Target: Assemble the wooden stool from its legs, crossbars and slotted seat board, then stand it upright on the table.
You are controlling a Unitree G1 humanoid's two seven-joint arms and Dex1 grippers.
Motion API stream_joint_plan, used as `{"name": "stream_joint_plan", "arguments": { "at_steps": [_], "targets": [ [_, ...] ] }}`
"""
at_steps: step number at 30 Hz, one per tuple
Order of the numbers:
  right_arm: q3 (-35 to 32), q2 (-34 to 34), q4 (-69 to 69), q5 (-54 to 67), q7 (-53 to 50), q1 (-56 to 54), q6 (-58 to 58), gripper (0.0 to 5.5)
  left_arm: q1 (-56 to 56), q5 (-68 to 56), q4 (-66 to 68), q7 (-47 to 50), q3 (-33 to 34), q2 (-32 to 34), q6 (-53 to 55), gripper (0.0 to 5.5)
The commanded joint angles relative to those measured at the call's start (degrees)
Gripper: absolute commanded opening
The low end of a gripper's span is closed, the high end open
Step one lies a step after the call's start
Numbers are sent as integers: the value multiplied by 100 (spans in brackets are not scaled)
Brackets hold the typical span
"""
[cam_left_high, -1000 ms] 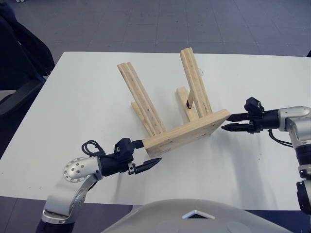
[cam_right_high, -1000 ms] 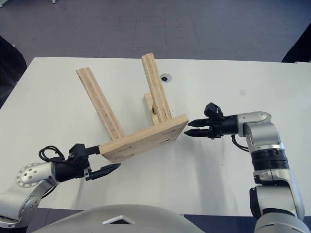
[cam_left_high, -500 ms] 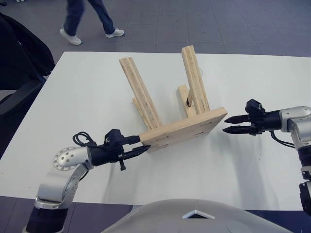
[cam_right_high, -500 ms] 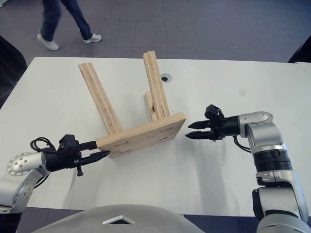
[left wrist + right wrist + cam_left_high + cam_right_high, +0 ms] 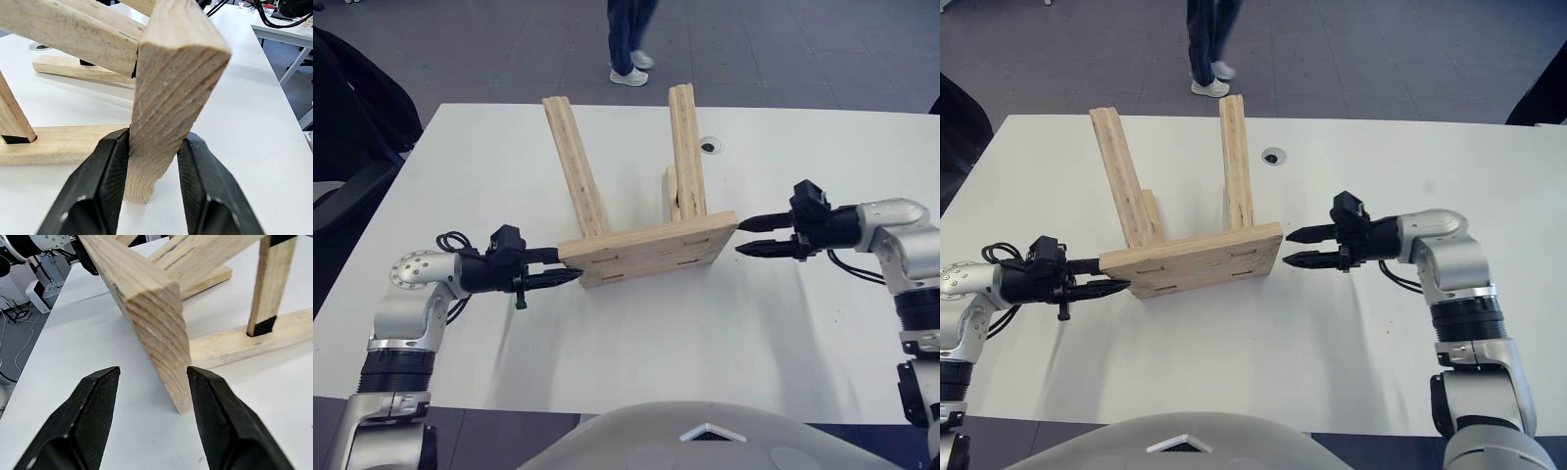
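No writing, label, number or sign can be read on the wooden stool (image 5: 646, 253), on the table (image 5: 754, 338), on the left claw (image 5: 566, 267) or on the right claw (image 5: 739, 237).
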Motion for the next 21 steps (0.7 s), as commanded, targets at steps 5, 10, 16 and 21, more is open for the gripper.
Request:
{"name": "stream_joint_plan", "arguments": {
  "at_steps": [5,10,16,21],
  "targets": [
    [197,464,642,-257,-266,-443,-472,255,-221,31,176,-231,-145,31,47,141],
    [307,587,1260,-467,-215,-738,-820,255,-253,24,221,-237,-157,34,57,141],
    [325,431,952,-231,472,-684,-796,175,-362,75,424,-325,-176,46,-14,141],
    [397,139,-97,-10,917,-158,-594,149,-664,146,854,-600,-191,48,-120,141]
  ]
}}
